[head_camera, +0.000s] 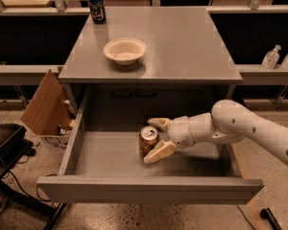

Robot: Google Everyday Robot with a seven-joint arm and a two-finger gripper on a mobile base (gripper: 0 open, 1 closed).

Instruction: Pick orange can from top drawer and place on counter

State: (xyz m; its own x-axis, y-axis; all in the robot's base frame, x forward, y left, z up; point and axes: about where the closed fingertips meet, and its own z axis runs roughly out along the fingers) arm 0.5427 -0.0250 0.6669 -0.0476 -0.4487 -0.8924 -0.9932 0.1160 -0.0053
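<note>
The orange can (147, 137) stands upright in the middle of the open top drawer (105, 153), silver top up. My gripper (149, 142) reaches in from the right on a white arm. It is open, with one finger (157, 123) behind the can and the other finger (159, 152) at its front right side. The can sits between the fingers and rests on the drawer floor. The grey counter (182, 42) lies above and behind the drawer.
A white bowl (125, 50) sits on the counter's left half and a dark blue can (97, 7) at its far left corner. An open cardboard box (45, 104) stands left of the cabinet. Clear bottles (271, 57) stand on a shelf at right. A black seat (5, 147) is at lower left.
</note>
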